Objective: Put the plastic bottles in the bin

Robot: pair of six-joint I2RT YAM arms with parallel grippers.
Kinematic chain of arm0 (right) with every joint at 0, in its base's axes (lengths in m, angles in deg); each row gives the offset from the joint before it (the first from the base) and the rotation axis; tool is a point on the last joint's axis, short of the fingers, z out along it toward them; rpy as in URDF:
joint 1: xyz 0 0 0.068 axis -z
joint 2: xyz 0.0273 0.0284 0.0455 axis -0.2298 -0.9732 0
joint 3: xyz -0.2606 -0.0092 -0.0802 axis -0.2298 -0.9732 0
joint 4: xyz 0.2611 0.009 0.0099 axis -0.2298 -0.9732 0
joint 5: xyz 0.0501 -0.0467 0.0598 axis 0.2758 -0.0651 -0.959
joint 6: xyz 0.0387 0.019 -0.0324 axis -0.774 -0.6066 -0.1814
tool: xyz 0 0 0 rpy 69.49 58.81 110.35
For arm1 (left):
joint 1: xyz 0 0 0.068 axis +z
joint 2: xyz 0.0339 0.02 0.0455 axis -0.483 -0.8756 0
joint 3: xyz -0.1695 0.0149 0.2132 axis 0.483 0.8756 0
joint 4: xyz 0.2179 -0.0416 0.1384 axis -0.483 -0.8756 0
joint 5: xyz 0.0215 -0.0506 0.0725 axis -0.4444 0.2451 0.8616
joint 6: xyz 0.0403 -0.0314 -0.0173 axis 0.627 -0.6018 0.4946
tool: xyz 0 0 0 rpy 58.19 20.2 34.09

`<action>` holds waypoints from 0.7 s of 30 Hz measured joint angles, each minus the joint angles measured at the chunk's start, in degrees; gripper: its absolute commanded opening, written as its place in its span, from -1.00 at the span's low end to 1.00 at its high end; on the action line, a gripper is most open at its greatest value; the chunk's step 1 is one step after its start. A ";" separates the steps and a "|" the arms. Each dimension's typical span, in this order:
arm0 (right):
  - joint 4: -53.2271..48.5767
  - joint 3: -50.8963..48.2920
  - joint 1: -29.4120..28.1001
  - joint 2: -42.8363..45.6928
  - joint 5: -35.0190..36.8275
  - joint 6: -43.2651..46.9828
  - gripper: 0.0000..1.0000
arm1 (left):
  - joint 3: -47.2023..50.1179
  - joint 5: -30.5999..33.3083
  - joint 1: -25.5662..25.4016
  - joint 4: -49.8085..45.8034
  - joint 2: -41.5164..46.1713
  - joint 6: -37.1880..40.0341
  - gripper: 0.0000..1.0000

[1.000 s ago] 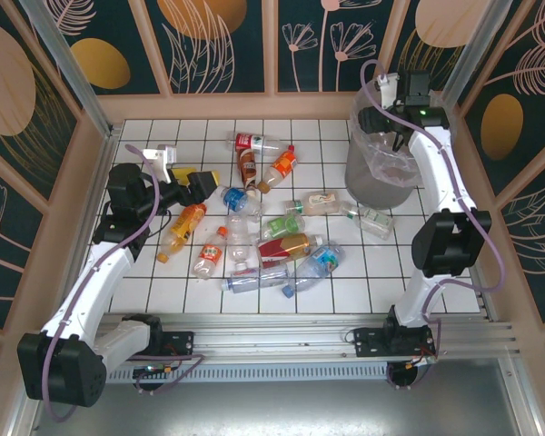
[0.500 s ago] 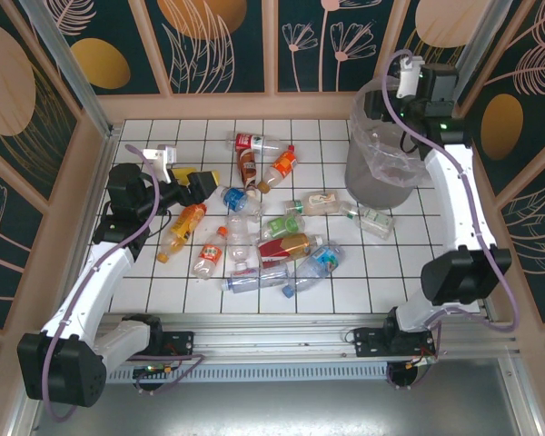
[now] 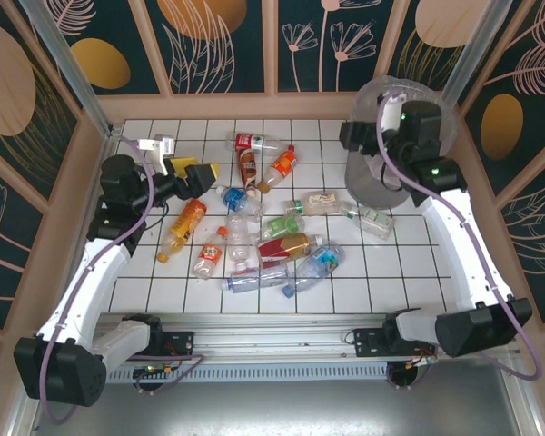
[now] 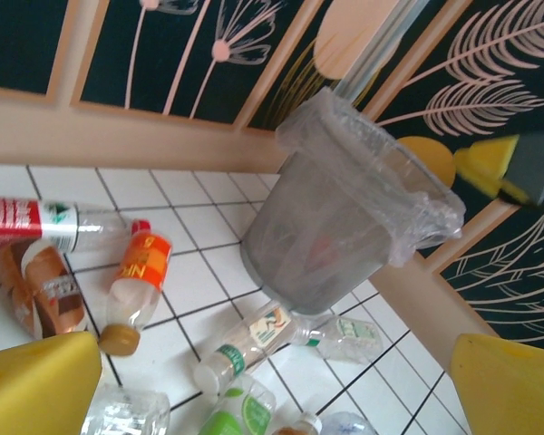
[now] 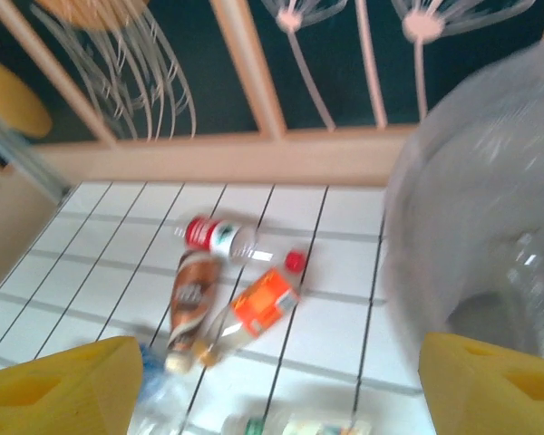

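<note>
Several plastic bottles (image 3: 284,245) lie scattered over the middle of the white tiled floor, with red, orange, green, blue and brown labels. The grey bin (image 3: 374,180), lined with a clear bag, stands at the back right. My left gripper (image 3: 193,177) hovers open at the left of the pile, yellow fingers wide apart and empty; its wrist view looks across at the bin (image 4: 331,231) and an orange-labelled bottle (image 4: 138,276). My right gripper (image 3: 352,136) hangs open and empty at the bin's left rim. Its wrist view shows red (image 5: 213,237), brown (image 5: 190,294) and orange (image 5: 265,304) bottles, with the bin (image 5: 490,208) blurred at right.
Wooden-framed patterned walls (image 3: 218,45) close the tiled floor at the back and both sides. A metal rail (image 3: 282,338) with the arm bases runs along the near edge. Two bottles (image 3: 371,220) lie close to the bin's foot.
The right arm has risen and turned, shifting slightly left at the bin's left rim. The left gripper has risen and shifted slightly toward the back. The bottles have not moved.
</note>
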 measured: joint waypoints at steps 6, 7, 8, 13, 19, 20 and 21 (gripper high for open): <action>-0.55 -12.98 -3.50 5.99 1.16 -6.16 0.52 | -3.61 -3.17 -0.02 -1.27 -0.66 3.54 0.97; -0.61 -14.51 -4.07 6.49 1.46 -6.95 0.51 | -3.65 -3.48 -0.02 -1.31 -0.70 4.35 0.97; -0.66 -16.26 -4.72 7.06 1.68 -7.78 0.50 | -3.65 -3.72 -0.02 -1.49 -0.79 5.03 0.97; -1.68 -22.14 -6.29 8.76 2.54 -12.02 0.43 | -3.41 -4.46 -0.07 -1.86 -1.62 7.17 0.97; -2.29 -26.69 -7.30 9.51 4.68 -16.94 0.40 | 0.33 -4.39 -0.07 -1.16 -1.40 7.52 0.97; -2.49 -27.58 -7.54 9.51 5.05 -17.68 0.39 | 0.70 -4.39 -0.07 -1.14 -1.38 7.52 0.97; -2.64 -28.26 -7.67 9.51 5.18 -18.36 0.39 | 0.96 -4.39 -0.07 -1.01 -1.33 7.52 0.97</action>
